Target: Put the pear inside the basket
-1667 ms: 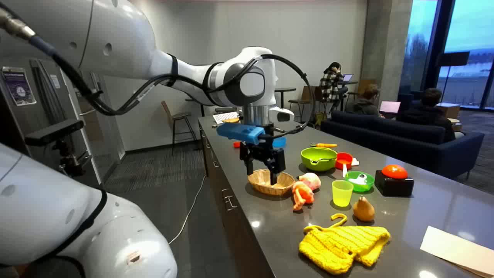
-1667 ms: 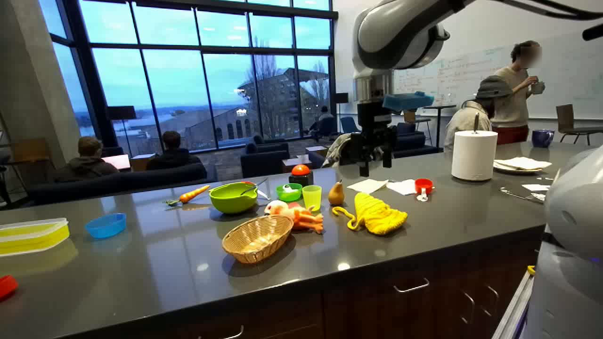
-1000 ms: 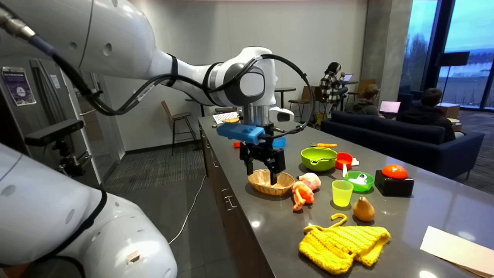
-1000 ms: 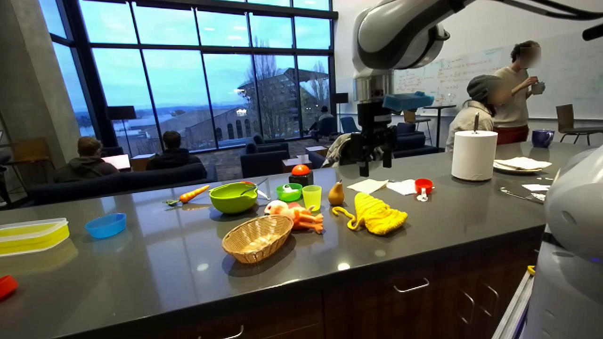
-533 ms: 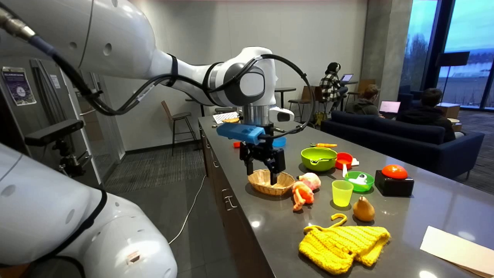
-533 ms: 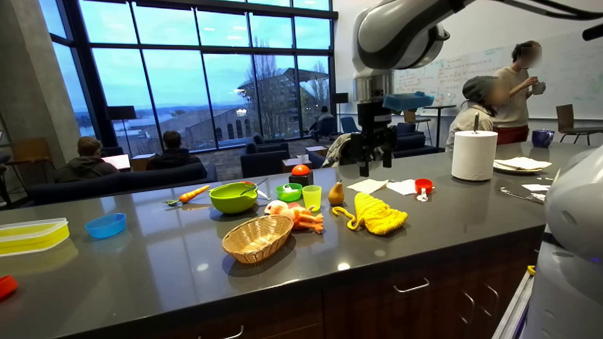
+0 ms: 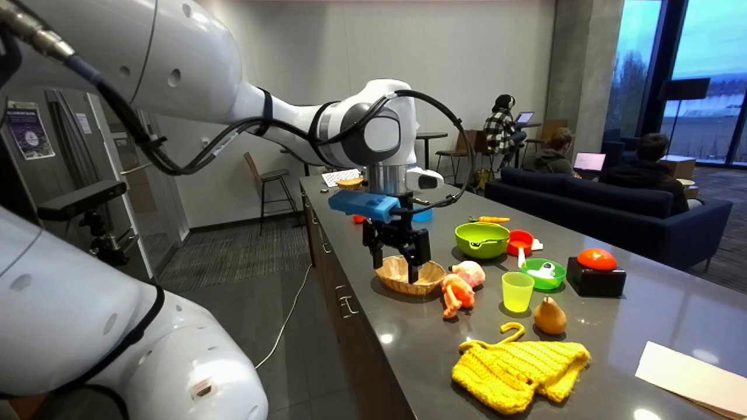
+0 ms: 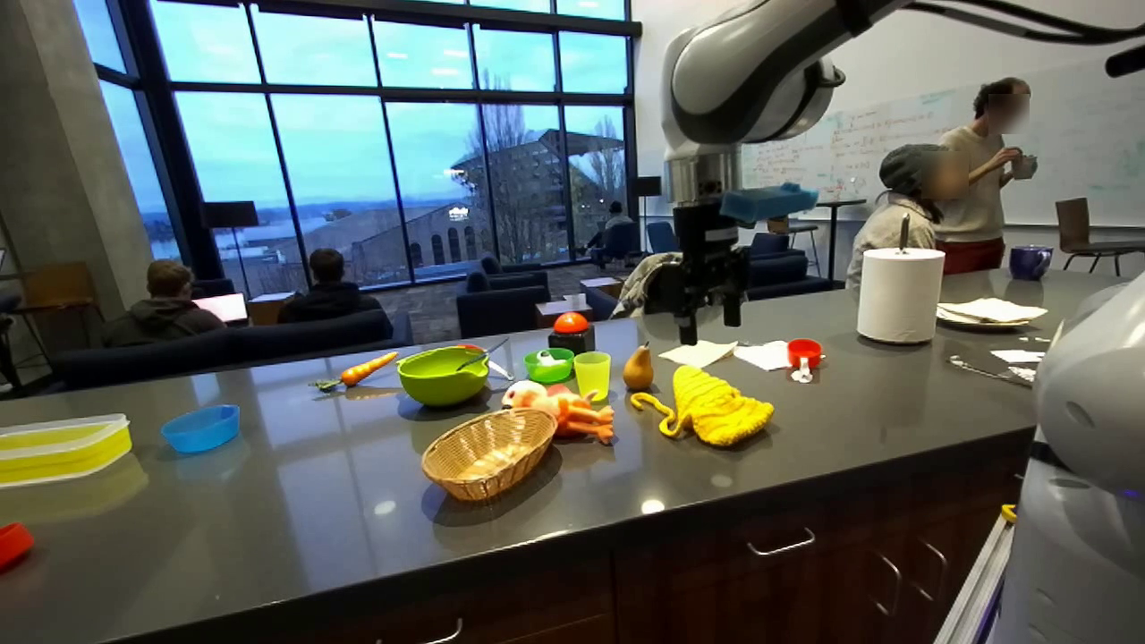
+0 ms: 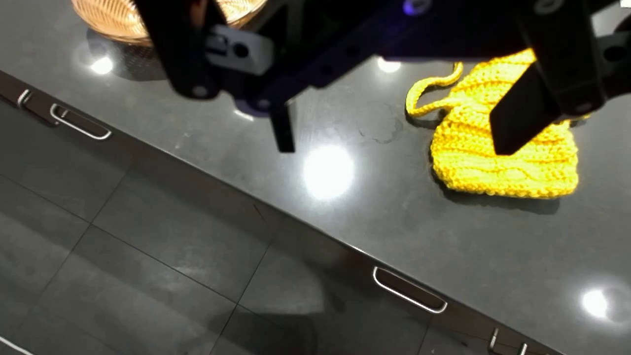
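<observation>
Jaws spread, empty; gripper (image 7: pixel 395 266) now lower. Approach likely begins: pear (image 8: pixel 639 369) ungrasped, farther than basket (image 8: pixel 489 454) from drawer-side desk edge (image 8: pixel 550 538).

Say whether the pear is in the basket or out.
Out: both exterior views show the pear upright on the counter, apart from the basket.

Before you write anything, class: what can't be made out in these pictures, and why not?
Basket, in the wrist view: cut off by the top edge, partly covered by the gripper.
Pear: not seen in the wrist view; hidden by the gripper or out of frame, unclear.
Red piece and yellow container, in an exterior view: cut off by the left edge.
Whiteboard writing, in an exterior view: too small to read.
</observation>
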